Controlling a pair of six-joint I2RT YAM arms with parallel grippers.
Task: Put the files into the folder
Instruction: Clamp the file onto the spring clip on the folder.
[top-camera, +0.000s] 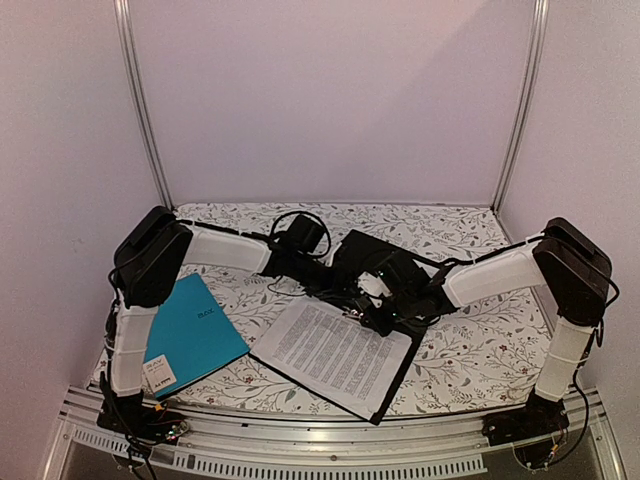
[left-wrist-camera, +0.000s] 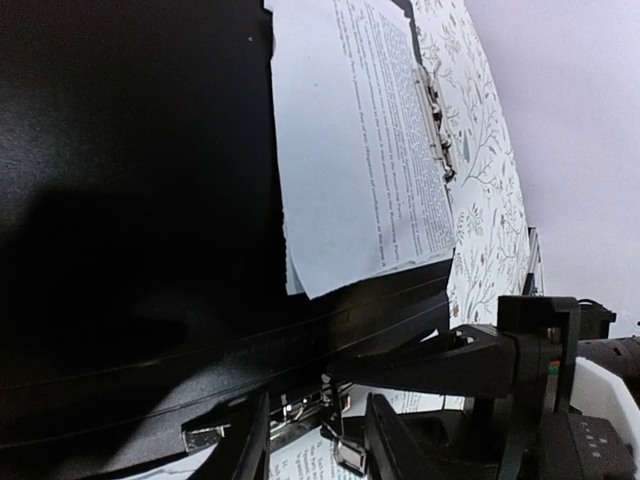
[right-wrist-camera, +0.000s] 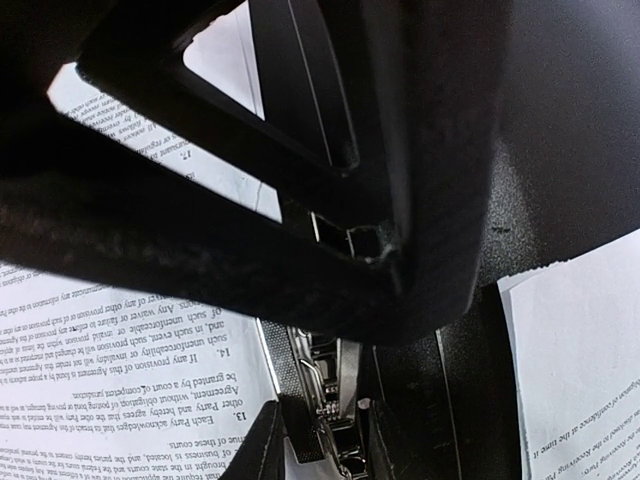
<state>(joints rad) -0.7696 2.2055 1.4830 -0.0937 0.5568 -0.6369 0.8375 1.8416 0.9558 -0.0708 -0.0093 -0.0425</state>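
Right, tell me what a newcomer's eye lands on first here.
The white printed sheets lying in the open black folder at the near middle of the table stand out first. Just behind them, the left gripper and right gripper crowd around the folder's metal clip. A teal folder lies at the left.

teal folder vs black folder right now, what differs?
The teal folder is closed; the black folder is open, metal clip showing. The files lie on the black folder, none on the teal folder. Teal folder sits at the near left of the table, black folder mid-table. Both rest on the table.
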